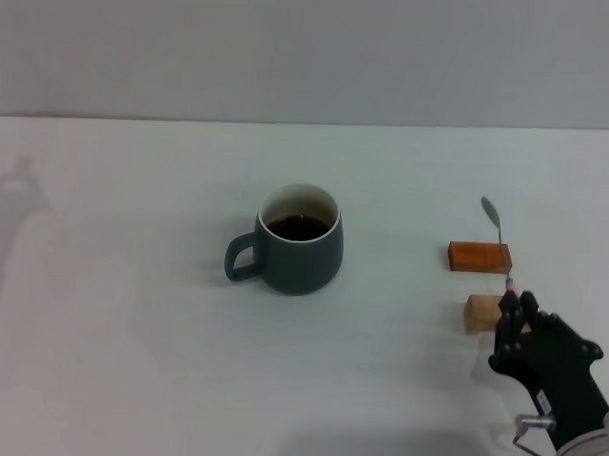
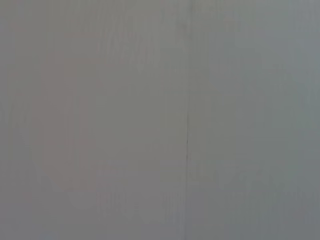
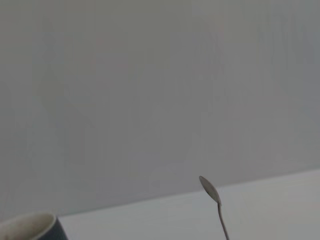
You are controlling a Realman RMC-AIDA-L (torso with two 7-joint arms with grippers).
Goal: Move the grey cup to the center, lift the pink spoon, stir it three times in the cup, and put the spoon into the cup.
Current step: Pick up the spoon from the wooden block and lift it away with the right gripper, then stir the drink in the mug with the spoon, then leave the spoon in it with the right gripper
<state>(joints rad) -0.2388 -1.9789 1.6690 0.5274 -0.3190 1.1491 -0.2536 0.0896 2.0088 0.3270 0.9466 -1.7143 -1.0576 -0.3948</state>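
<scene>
The grey cup [image 1: 299, 253] stands upright in the middle of the white table [image 1: 131, 332], with dark liquid inside and its handle toward my left. Its rim also shows in the right wrist view [image 3: 30, 227]. The pink spoon [image 1: 496, 223] is held in my right gripper at the right over two wooden blocks, its silver bowl pointing away from me. Its bowl and neck show in the right wrist view [image 3: 210, 190]. My right gripper [image 1: 514, 307] is at the near end of the spoon's pink handle. The left gripper is out of view, and its wrist view shows only a plain grey surface.
A darker orange-brown wooden block [image 1: 479, 257] and a lighter one [image 1: 480, 312] sit under the spoon at the right. A grey wall runs along the table's far edge.
</scene>
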